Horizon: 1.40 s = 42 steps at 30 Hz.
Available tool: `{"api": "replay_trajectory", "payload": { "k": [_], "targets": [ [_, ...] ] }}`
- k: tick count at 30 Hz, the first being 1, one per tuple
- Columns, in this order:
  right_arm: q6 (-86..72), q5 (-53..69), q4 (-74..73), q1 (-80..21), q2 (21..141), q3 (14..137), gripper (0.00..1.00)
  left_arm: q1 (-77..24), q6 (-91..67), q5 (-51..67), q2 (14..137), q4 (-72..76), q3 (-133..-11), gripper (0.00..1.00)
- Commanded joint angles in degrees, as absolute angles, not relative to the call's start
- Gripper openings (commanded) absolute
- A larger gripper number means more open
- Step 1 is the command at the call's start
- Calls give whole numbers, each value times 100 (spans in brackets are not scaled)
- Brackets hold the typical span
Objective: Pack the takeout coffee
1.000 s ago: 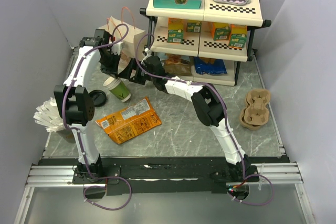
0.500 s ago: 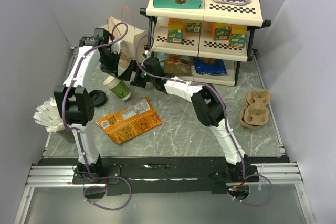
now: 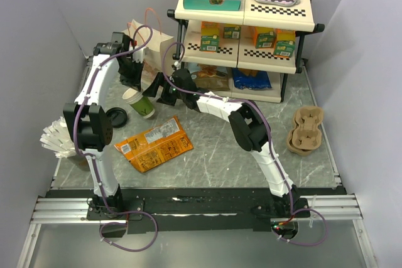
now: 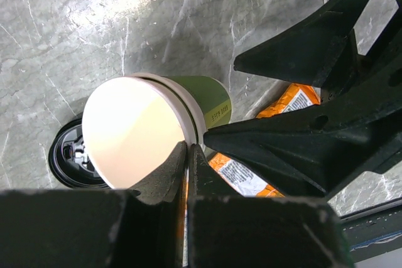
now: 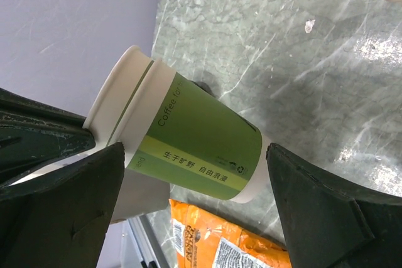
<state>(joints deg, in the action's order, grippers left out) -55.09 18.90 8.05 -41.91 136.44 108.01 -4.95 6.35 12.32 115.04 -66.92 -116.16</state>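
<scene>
Pinching the rim of a lidless light green paper cup (image 4: 132,133) with the left hand (image 4: 188,150), nearly closed on it, one finger over the cream inside and one outside, the cup tilting over the grey marble tabletop (image 3: 213,155)

Straddling that cup's printed wall with the right hand (image 5: 195,155), spread wide and gripping nothing

Lying flat just left of the cup in the left wrist view, a round black plastic lid (image 4: 72,158); lying lower right, an orange snack bag (image 3: 154,144)

Sitting at the left edge of the top view, just below a white fanned paper stack (image 3: 55,136), the small dark holder, mostly hidden by the left arm, well apart from both hands
</scene>
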Motion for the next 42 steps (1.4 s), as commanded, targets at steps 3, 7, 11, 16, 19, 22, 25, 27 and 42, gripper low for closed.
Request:
{"api": "replay_trajectory", "payload": {
  "k": [3,7,11,16,19,22,25,27,42],
  "targets": [
    [-5739,2170,1652,-4201,13632,10802,100,-501,589,1362,11118,-6645,-11707,1],
    [-5748,2259,1740,-4210,13658,10915,100,-501,598,1354,11144,-6645,-11821,1],
    [-5757,2180,1582,-4219,13693,10925,100,-492,580,1354,11118,-6653,-11848,1],
    [-5704,2039,1143,-4245,13772,10977,100,-501,580,1362,11065,-6662,-11874,1],
    [-5722,1917,880,-4254,13851,11030,100,-501,554,1432,11074,-6688,-11979,1],
    [-5774,1741,599,-4263,13957,11092,99,-492,563,1529,11083,-6724,-12006,1],
    [-5705,1626,528,-4271,14019,11127,99,-492,580,1547,11066,-6724,-11962,1],
    [-5661,1608,562,-4271,14036,11101,99,-492,615,1512,11065,-6741,-11918,1],
    [-4431,2487,2188,-4034,13378,10346,100,-571,834,1380,10872,-6680,-11778,1]
  ]
}}
